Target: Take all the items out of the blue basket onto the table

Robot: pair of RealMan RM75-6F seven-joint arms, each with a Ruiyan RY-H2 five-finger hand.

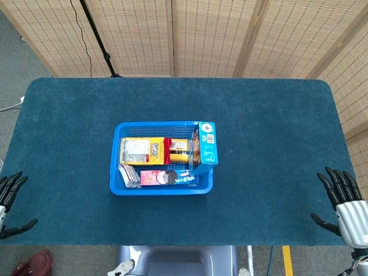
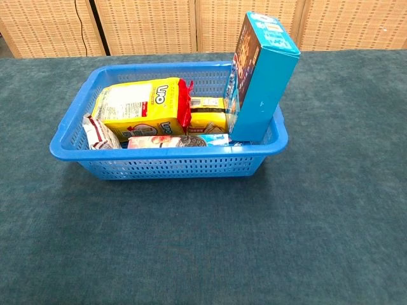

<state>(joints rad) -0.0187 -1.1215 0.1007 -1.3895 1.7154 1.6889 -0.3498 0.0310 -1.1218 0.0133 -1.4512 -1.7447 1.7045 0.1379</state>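
Observation:
A blue basket [image 1: 115, 185] [image 2: 70, 152] stands mid-table on the teal cloth. A tall light-blue box [image 1: 207, 144] [image 2: 261, 76] stands upright at its right end. A yellow snack bag [image 1: 144, 151] [image 2: 140, 109] lies on the left, with a small yellow-and-red pack [image 1: 179, 150] [image 2: 206, 114] beside it. Along the front wall lie a pink cookie pack [image 1: 164, 177] [image 2: 166, 141] and a small silver-and-red packet [image 1: 129, 175] [image 2: 96, 132]. My left hand [image 1: 8, 202] hovers at the table's front left edge, fingers spread, empty. My right hand [image 1: 344, 202] is at the front right edge, also spread and empty. Neither shows in the chest view.
Wicker screens [image 1: 190, 34] stand behind the table, with a dark stand pole [image 1: 98, 40] at the back left. Teal cloth [image 1: 276, 132] surrounds the basket on all sides. A red shoe [image 1: 35, 264] lies on the floor at the front left.

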